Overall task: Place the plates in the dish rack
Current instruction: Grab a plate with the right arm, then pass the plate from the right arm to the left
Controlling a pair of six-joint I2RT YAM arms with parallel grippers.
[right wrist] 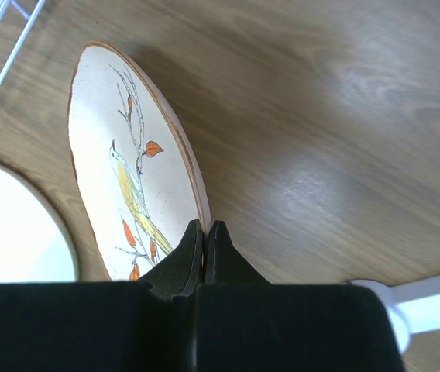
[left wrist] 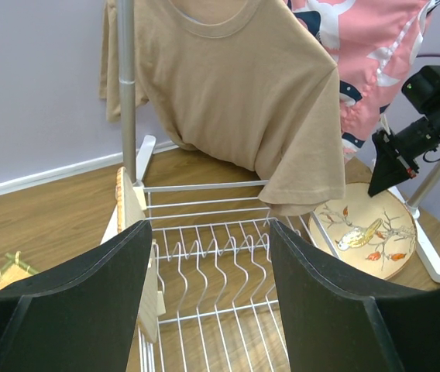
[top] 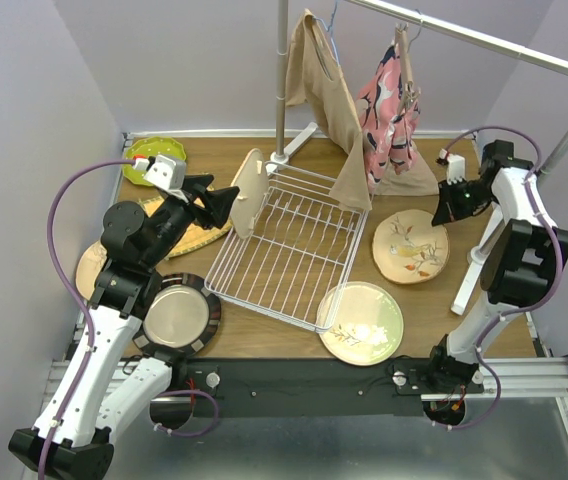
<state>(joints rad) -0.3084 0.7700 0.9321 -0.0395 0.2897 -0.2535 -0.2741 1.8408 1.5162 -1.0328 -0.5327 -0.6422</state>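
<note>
Your right gripper point(right wrist: 204, 226) is pinched fully closed, tips holding the rim of the bird plate point(right wrist: 119, 163), tilted up off the table point(right wrist: 321, 116). Your left gripper point(left wrist: 210, 232) stands wide beside the cream plate point(left wrist: 129, 203) upright in the dish rack point(top: 282, 245).

Plain pale lilac walls point(top: 44, 100) box you in on three sides, above a brown wood-grain tabletop point(top: 444, 310). Straight beyond your left gripper point(left wrist: 208, 232) stands a white metal clothes rail point(left wrist: 126, 77). A tan cotton T-shirt point(left wrist: 235, 85) and a pink patterned garment point(left wrist: 375, 54) hang from it. The light is soft and even.
</note>
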